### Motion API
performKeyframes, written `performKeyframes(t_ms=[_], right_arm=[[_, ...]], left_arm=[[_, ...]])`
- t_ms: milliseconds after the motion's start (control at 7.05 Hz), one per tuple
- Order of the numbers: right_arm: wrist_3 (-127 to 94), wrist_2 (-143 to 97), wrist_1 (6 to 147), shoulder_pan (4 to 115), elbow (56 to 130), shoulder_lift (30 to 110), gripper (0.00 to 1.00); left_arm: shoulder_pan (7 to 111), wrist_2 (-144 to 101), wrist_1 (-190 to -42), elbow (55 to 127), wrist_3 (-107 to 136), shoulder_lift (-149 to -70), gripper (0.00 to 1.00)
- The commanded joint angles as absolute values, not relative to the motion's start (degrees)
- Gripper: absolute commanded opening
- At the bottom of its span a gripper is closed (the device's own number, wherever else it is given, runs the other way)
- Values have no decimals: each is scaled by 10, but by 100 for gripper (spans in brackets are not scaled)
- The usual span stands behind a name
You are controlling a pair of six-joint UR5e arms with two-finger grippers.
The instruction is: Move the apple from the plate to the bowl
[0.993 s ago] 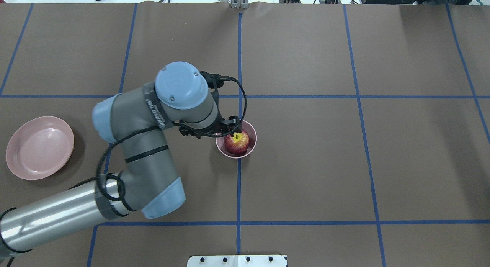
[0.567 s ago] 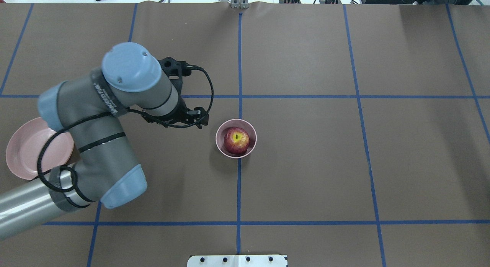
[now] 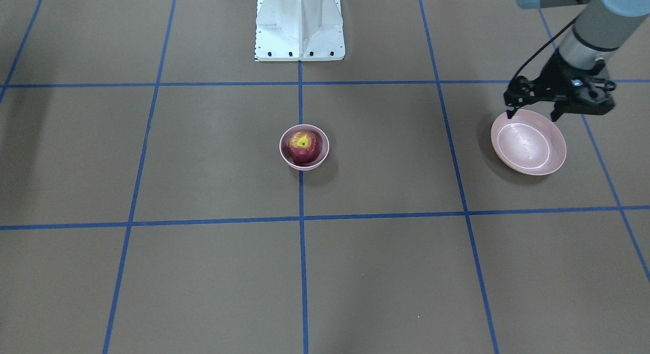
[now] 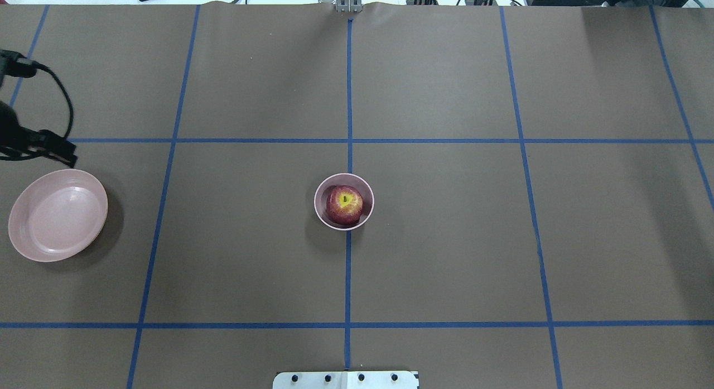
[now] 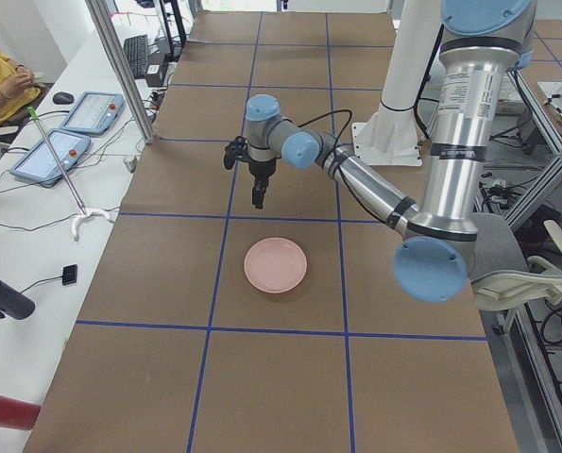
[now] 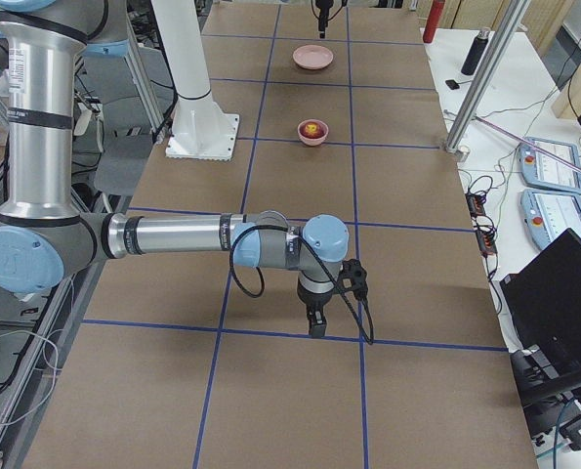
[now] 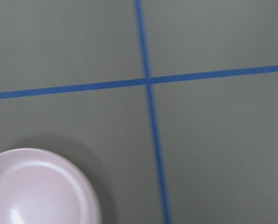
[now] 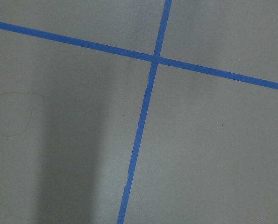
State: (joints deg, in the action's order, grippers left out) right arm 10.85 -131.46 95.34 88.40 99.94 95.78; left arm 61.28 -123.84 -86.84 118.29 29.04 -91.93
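Where blue tape [image 4: 348, 140] crosses, the table [image 4: 446, 238] lies brown.

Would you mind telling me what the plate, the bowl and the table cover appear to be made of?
Plate: probably plastic or melamine; smooth pale pink with a soft glare.
Bowl: seemingly the same, matching colour and a thin even rim.
Table cover: matte brown sheet, perhaps paper or vinyl; no glare, wavy far edge.
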Motion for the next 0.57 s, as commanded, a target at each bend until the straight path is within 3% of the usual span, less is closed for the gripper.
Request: performKeyframes(t_ms=[0, 426], right_arm=[[109, -1315, 954, 884, 999, 960, 100], [108, -1315, 953, 884, 1000, 961, 100]], left_arm=[[730, -1302, -869, 1145, 70, -832, 98], [871, -1357, -869, 1034, -131, -805, 98]])
